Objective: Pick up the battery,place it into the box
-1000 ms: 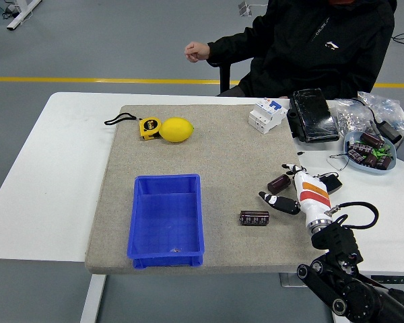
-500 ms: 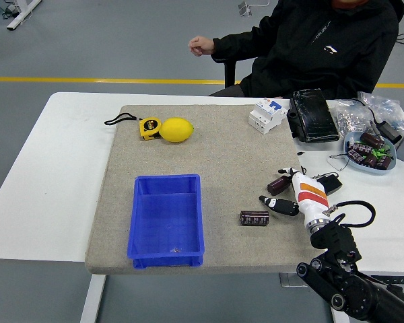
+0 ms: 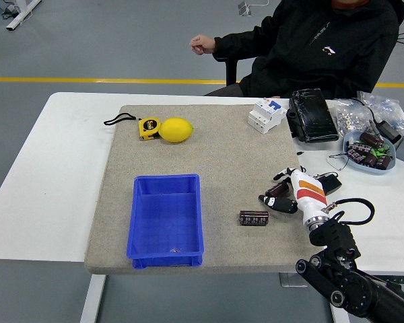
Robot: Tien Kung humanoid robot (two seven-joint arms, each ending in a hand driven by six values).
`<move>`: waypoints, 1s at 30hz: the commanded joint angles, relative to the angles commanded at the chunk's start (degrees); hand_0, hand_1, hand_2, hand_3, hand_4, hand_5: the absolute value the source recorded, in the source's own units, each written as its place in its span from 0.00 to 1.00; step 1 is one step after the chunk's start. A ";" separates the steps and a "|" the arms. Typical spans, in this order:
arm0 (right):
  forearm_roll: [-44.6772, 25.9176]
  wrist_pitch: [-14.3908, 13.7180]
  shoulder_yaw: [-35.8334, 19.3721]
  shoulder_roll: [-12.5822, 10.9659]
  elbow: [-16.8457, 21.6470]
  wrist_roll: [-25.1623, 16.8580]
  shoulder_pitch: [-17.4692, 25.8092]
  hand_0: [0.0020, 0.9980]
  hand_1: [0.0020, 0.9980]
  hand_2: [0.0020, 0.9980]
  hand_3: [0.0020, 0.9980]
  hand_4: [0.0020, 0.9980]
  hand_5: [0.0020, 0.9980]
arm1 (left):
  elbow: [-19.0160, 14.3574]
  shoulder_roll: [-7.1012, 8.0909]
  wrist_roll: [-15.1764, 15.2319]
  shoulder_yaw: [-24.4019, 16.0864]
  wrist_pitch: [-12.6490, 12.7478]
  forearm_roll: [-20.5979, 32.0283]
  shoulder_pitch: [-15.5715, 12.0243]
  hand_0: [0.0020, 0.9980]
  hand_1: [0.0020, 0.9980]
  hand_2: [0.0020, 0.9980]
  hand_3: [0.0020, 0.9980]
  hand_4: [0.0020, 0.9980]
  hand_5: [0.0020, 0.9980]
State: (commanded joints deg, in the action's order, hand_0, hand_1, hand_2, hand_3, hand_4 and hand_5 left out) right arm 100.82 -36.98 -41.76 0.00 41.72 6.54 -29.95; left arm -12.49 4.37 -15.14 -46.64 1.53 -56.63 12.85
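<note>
– Head view first: how far along is this?

– Early, I judge. The right hand (image 3: 283, 195) is sitting over a dark battery (image 3: 277, 189) on the counter (image 3: 67, 155), its fingers (image 3: 277, 204) curling around it, thumb below and the others above. Whether they are truly gripping it, I cannot tell; it is not lifted.

– And the box?

– The blue box (image 3: 165, 219) is lying well to the left of the fingers, with no battery inside. A second battery (image 3: 254, 217) is resting just left of and below them, untouched.

– What is remaining?

– Closing, lifting, carrying left, releasing.
</note>
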 joint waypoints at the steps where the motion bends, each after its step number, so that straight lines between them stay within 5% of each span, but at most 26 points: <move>1: -0.05 0.00 -0.01 0.00 0.02 -0.06 -0.03 0.23 0.37 0.46 0.53 0.98 0.32 | 0.00 0.00 -0.01 -0.01 0.01 0.00 0.00 0.73 0.69 0.65 0.58 0.63 0.55; 20: 0.78 0.00 -0.44 -0.03 2.04 -0.82 0.03 0.14 0.35 0.44 0.51 0.94 0.31 | 0.01 0.13 -0.22 -0.59 -0.03 -0.55 -0.44 0.73 0.69 0.65 0.59 0.63 0.55; 30: 3.72 0.00 1.30 0.00 12.12 0.40 -0.64 0.14 0.35 0.44 0.51 0.92 0.29 | -0.05 0.42 -0.36 -0.84 -0.12 -1.06 -0.56 0.73 0.69 0.65 0.59 0.63 0.55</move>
State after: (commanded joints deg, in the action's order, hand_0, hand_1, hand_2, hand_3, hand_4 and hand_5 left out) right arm 104.54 -36.98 -40.46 0.00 53.84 6.94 -30.59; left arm -12.54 4.79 -15.50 -47.48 1.41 -57.68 12.29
